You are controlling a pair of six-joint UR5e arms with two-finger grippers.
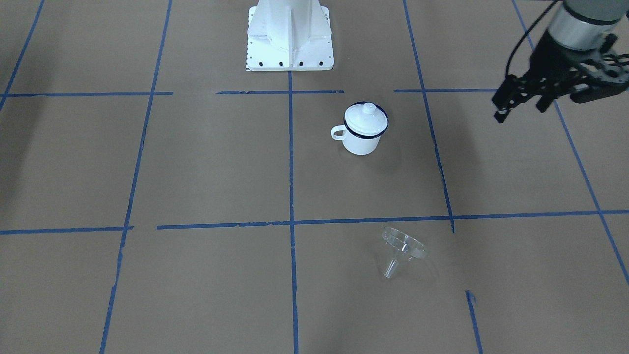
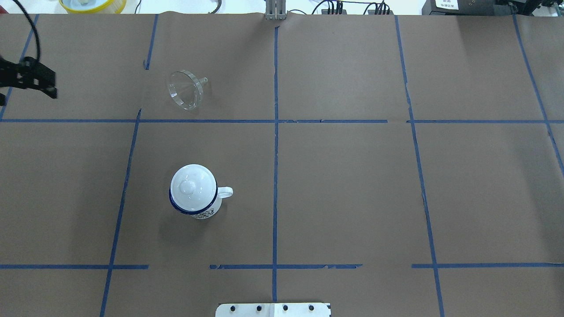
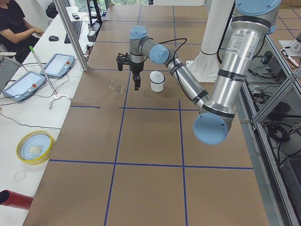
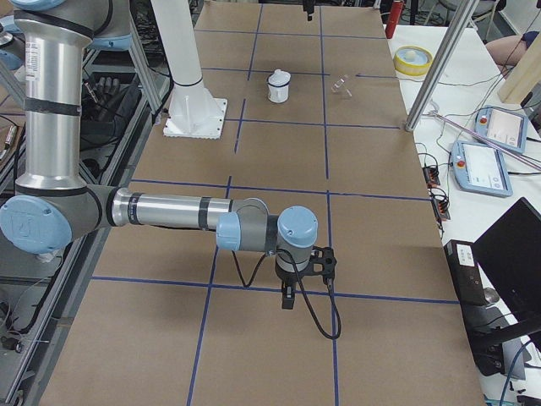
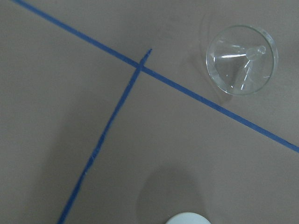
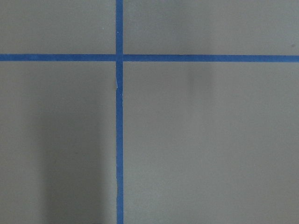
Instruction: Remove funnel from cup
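The clear plastic funnel (image 1: 404,248) lies on its side on the brown table, well apart from the cup; it also shows in the overhead view (image 2: 186,90) and the left wrist view (image 5: 243,60). The white enamel cup (image 1: 362,142) with a dark blue rim stands upright, and a white domed lid (image 1: 365,119) with a knob sits on it (image 2: 193,187). My left gripper (image 1: 521,110) hangs above the table at its left side (image 2: 27,97), open and empty, away from both. My right gripper (image 4: 288,298) shows only in the exterior right view, far from them; it is open.
The robot's white base (image 1: 290,39) stands behind the cup. Blue tape lines (image 2: 276,132) cross the table. A yellow-rimmed bowl (image 3: 34,147), tablets (image 3: 57,64) and a seated person (image 3: 14,23) are on the operators' side past the funnel.
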